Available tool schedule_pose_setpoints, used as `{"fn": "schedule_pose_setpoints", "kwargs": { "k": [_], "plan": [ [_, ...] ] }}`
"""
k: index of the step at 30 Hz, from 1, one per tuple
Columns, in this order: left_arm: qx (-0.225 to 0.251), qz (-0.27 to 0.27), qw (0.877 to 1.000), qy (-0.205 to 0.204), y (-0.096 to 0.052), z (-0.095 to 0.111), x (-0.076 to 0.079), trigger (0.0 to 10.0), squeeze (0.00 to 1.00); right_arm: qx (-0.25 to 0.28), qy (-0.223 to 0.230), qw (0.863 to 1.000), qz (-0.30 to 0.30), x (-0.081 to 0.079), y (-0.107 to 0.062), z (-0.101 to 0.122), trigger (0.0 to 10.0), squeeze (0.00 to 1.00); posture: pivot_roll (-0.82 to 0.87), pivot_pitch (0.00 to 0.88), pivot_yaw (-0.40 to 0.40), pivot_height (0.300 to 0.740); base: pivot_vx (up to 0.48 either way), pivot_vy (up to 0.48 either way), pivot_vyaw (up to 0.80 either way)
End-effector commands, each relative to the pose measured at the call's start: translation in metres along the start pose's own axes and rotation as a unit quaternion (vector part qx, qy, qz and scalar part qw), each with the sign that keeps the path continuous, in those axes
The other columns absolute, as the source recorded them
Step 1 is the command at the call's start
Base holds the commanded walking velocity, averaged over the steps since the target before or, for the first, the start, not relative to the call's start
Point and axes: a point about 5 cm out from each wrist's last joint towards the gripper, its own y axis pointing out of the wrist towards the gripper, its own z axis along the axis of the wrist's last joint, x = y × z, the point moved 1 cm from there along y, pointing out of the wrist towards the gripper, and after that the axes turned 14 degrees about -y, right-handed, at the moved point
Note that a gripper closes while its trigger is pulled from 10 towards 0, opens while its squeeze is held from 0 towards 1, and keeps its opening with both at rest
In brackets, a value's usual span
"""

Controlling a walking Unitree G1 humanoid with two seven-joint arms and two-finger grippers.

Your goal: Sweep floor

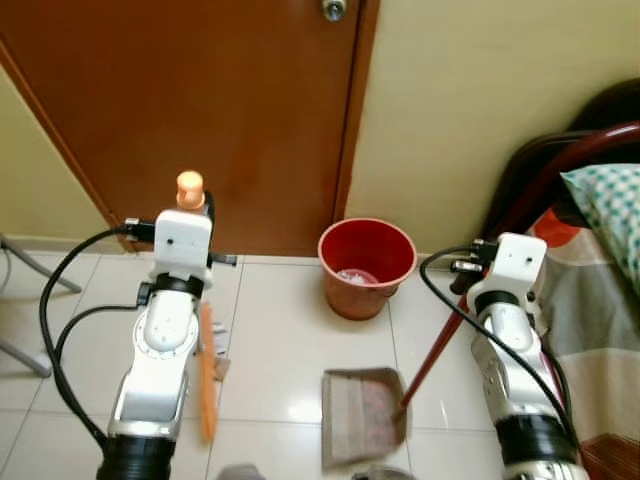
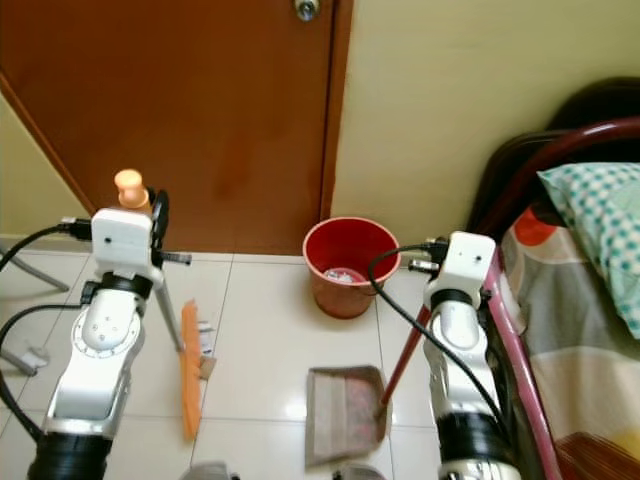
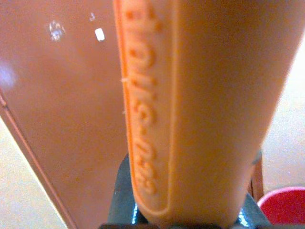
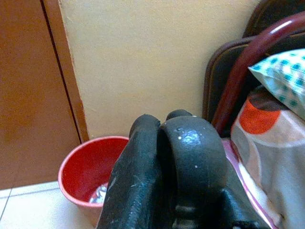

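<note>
Left gripper (image 2: pixel 150 215) clamps orange plastic broom handle (image 3: pixel 200 109); right gripper (image 4: pixel 167 157) pinches dark red dustpan handle (image 1: pixel 432 355); red plastic bucket (image 1: pixel 366 265) far, by brown door (image 1: pixel 200 100)

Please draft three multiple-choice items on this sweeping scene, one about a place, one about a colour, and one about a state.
1. Where does the bucket stand?
A. On the bed
B. On the tiled floor by the wall, beside the door
C. Inside the dustpan

2. What colour is the broom head?
A. Orange
B. Blue
C. Green

3. What is the state of the dustpan?
A. Hanging on the door
B. Lying upside down in the bucket
C. Resting on the floor with its long handle rising to the right arm

Answers:
1. B: the red bucket sits on the tiles at the foot of the wall, just right of the door.
2. A: the broom head below the left gripper is orange.
3. C: the dustpan lies on the tiles, its red handle slanting up to the right gripper.
</note>
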Motion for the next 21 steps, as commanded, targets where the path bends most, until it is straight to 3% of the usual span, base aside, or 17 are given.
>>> {"fn": "schedule_pose_setpoints", "kwargs": {
  "k": [1,15,21],
  "plan": [
    [0.043,-0.005,0.999,0.008,0.0045,0.0152,-0.0009,10.0,0.00,0.035,0.008,0.999,-0.006,-0.0018,0.0046,0.0156,10.0,0.00,0.03,0.000,-0.008,0.740,0.319,0.000,0.00],
    [0.045,-0.004,0.999,0.010,0.0032,0.0154,-0.0011,10.0,0.00,0.042,0.002,0.999,-0.009,-0.0024,0.0074,0.0164,10.0,0.00,0.04,0.000,-0.007,0.740,0.303,0.000,0.00],
    [0.053,-0.005,0.999,0.011,0.0044,0.0186,-0.0018,10.0,0.00,0.040,0.002,0.999,-0.007,-0.0039,0.0074,0.0149,10.0,0.00,0.04,0.000,-0.005,0.740,0.000,0.000,0.00]
  ]
}}
